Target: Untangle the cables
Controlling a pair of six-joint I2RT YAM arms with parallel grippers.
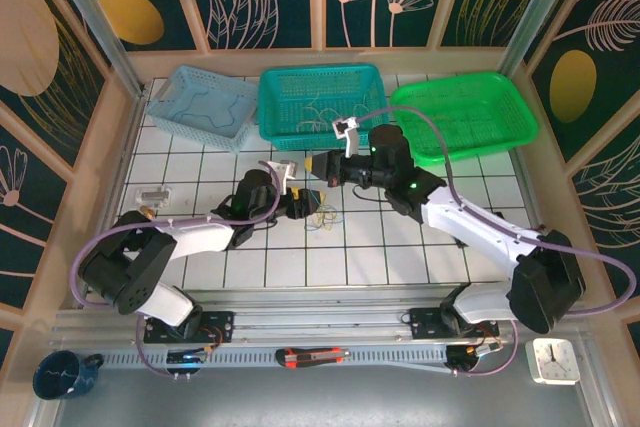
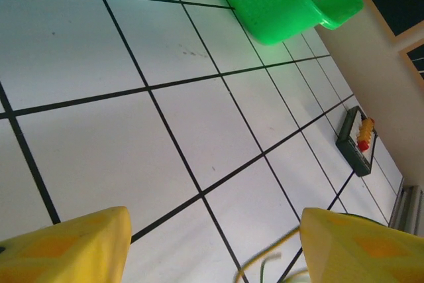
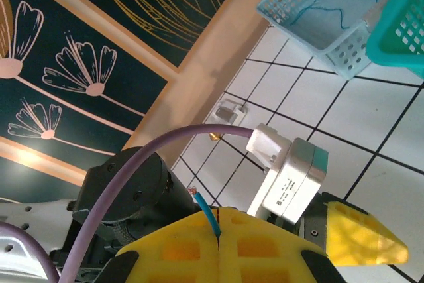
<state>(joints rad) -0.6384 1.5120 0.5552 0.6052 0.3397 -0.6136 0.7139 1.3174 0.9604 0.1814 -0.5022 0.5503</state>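
While the left gripper (image 1: 300, 205) hangs with jaws open just beside the cables (image 1: 322, 217) tangled on the tiled surface (image 1: 380, 257), the right gripper (image 1: 325, 167) beyond has jaws closed on a blue cable (image 3: 209, 215); a teal basket (image 1: 320, 71) sits farthest.

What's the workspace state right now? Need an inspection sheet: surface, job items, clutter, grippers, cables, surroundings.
Surface: white tiled table, black grid lines.
Job's things: cable tangle on the tiles by the left gripper; thin wires also lie in the teal basket and the light blue basket.
Clutter: green basket, box cutter on the front rail, mug, clock.
Grippers: left gripper open above the tiles, yellow wire at its gap; right gripper shut on a blue wire.
Cables: lilac arm cables loop along the arms, no snag seen.
Surroundings: dark floral panels in a wooden frame.
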